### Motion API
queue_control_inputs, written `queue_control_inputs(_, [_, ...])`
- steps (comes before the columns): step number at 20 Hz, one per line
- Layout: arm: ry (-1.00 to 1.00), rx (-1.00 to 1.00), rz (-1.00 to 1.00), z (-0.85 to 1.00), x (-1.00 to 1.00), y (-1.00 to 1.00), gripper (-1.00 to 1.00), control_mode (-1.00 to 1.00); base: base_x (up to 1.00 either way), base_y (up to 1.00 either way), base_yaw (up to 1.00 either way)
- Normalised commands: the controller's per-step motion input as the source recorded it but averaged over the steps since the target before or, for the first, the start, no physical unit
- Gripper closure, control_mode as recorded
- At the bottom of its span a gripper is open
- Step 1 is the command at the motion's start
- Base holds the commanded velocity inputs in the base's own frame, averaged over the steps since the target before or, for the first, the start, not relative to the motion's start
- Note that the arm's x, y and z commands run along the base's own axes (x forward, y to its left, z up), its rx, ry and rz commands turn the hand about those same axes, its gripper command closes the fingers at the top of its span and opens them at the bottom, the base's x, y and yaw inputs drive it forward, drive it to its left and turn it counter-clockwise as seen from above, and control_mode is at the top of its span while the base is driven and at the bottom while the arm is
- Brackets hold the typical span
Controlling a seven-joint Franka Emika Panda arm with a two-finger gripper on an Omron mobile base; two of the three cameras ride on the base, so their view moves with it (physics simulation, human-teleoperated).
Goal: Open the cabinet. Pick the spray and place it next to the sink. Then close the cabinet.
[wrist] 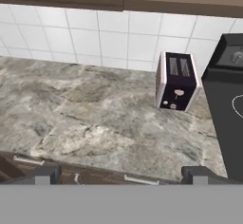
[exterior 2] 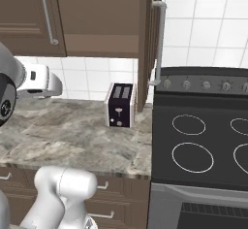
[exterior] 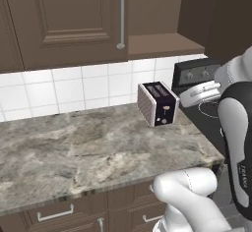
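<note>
A: What is biggest here?

B: The dark brown wooden wall cabinet (exterior: 64,19) with raised-panel doors, at 12 o'clock above the grey marbled stone table (exterior: 78,142). In the left base view one door is shut, with its long silver bar handle (exterior: 120,18) at its right edge. In the right base view another door (exterior 2: 147,39) stands edge-on at 12 o'clock, so I judge it already open.

A: And the smaller things?

B: The black stovetop (exterior 2: 203,145) at 3 o'clock, then the black-and-silver toaster (wrist: 176,81) standing on the table beside it.

A: The spray?

B: I cannot find it, nor the sink; I cannot tell where they are.

A: How will it handle?

B: I judge a plastic bottle to be light, smooth and easy to tip. Better to take it around the body, not the narrow neck.

A: The gripper?

B: The gripper (wrist: 121,174) is spread wide, with nothing between its tips.
</note>
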Motion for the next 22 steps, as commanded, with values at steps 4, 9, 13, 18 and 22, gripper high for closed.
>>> queue_control_inputs(4, [-0.13, 0.0, 0.0, 0.23, 0.02, 0.0, -1.0, -1.0, 0.0, 0.0, 0.0])
queue_control_inputs(9, [-0.38, 0.14, 0.0, 0.21, 0.07, 0.0, -1.0, -1.0, 0.0, 0.0, 0.0])
queue_control_inputs(13, [-0.35, 0.15, 0.0, 0.04, 0.0, 0.0, -1.0, -1.0, 0.0, 0.0, 0.0])
queue_control_inputs(18, [-0.19, 0.03, 0.0, 0.12, -0.17, 0.0, -1.0, -1.0, 0.0, 0.0, 0.0])
queue_control_inputs(22, [-0.2, 0.03, 0.02, 0.41, -0.08, -0.05, -1.0, -1.0, 0.0, 0.0, 0.0])
